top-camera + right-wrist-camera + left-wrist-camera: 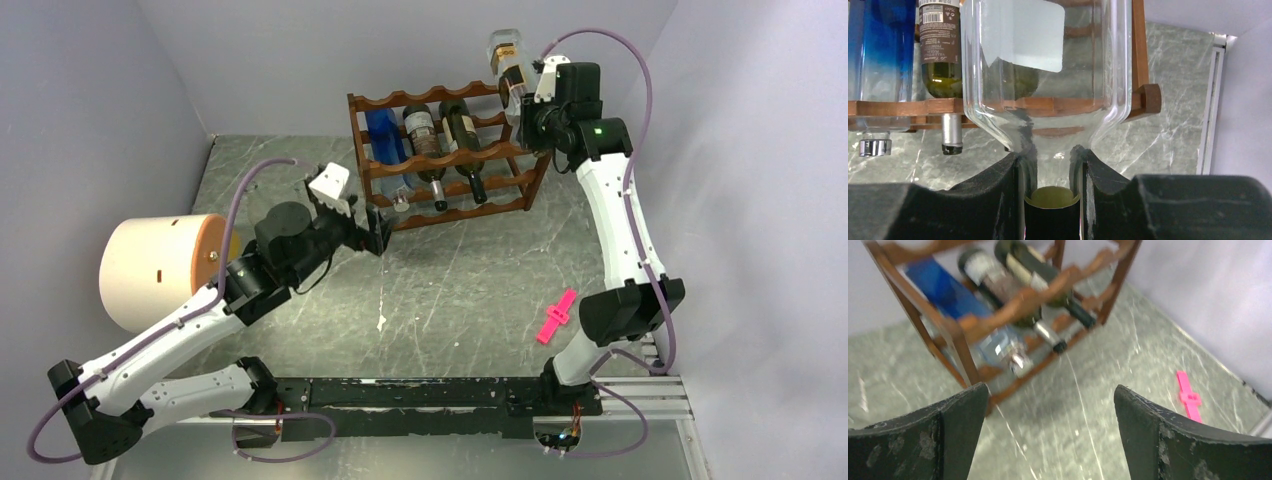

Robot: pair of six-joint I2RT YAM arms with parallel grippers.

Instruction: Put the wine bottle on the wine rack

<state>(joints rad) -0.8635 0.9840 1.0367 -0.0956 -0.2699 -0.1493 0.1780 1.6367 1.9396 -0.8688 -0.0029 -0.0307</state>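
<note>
The right tool (1050,165) is clamped on the neck of the clear glass wine bottle (1043,75), holding it up at the right end of the wine rack (447,160), level with the top tier and beside a dark green bottle (940,75); I cannot tell whether the glass touches the rails. The left tool (1050,395) stands wide open with nothing in it, high over the table (470,270) near the rack's front left corner. A blue bottle (383,135) lies at the rack's left end.
</note>
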